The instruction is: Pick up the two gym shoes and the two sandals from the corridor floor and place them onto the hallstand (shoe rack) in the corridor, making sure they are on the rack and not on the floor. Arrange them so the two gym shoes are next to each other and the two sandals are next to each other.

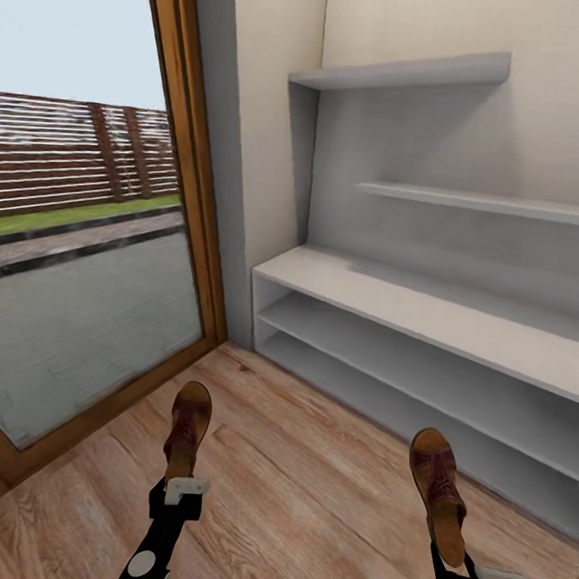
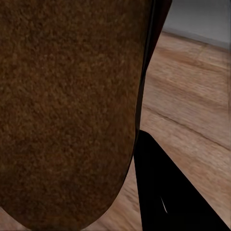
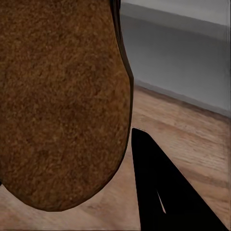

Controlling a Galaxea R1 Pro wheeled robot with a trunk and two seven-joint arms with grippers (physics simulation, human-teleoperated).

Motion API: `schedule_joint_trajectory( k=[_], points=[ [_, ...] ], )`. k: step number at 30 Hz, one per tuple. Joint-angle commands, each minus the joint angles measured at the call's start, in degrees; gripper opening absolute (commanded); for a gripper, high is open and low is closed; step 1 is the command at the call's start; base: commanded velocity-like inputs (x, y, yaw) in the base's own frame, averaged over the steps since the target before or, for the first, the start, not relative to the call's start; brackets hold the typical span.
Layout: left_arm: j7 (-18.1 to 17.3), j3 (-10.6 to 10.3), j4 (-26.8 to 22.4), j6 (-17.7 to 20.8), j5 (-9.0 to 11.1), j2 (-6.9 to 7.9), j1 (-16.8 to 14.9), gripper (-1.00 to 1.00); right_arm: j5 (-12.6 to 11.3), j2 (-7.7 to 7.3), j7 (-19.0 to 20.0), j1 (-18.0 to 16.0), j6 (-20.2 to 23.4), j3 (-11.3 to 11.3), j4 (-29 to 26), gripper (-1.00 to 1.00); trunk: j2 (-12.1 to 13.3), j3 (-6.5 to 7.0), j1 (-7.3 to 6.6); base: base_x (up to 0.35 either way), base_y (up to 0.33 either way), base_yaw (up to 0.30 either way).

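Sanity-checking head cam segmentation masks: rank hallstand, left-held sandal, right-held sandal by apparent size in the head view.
1. hallstand, by far the largest; it runs off the right edge.
2-3. sandal in the left gripper and sandal in the right gripper: near alike. The right one looks slightly longer, possibly only from nearness or tilt, so no ranking.

Even, bright daylight, flat render. Light seems to enter through the glass door (image 1: 79,253) beyond the left hand (image 1: 177,493). Soft grey shading under the rack (image 1: 424,313) shelves; no hard shadows on the floor (image 1: 313,494). No glare. Head view slightly soft, lines tilt toward the edges. Wrist views: sandal sole (image 2: 67,110) near the lens, grainy, blurred; black finger (image 3: 163,192) featureless.
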Motion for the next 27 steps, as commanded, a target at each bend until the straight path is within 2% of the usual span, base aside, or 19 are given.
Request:
schedule_joint_trajectory(
  k=[1, 11, 20, 27],
  points=[
    [0.5, -0.2, 0.0, -0.1, -0.6, 0.03, 0.0, -1.00, 0.1, 0.08, 0.5, -0.1, -0.1, -0.5, -0.1, -1.00, 0.0, -0.05, -0.01, 0.006, 0.305, -0.300],
    [0.5, -0.2, 0.0, -0.1, -0.6, 0.03, 0.0, -1.00, 0.1, 0.08, 0.5, -0.1, -0.1, -0.5, -0.1, -1.00, 0.0, -0.05, -0.01, 0.079, 0.305, -0.300],
    [0.6, -0.2, 0.0, -0.1, -0.6, 0.03, 0.0, -1.00, 0.1, 0.08, 0.5, -0.1, -0.1, -0.5, -0.1, -1.00, 0.0, -0.05, -0.01, 0.183, 0.289, -0.300],
    [0.6, -0.2, 0.0, -0.1, -0.6, 0.03, 0.0, -1.00, 0.1, 0.08, 0.5, -0.1, -0.1, -0.5, -0.1, -1.00, 0.0, -0.05, -0.01, 0.057, 0.067, -0.300]
  ],
)
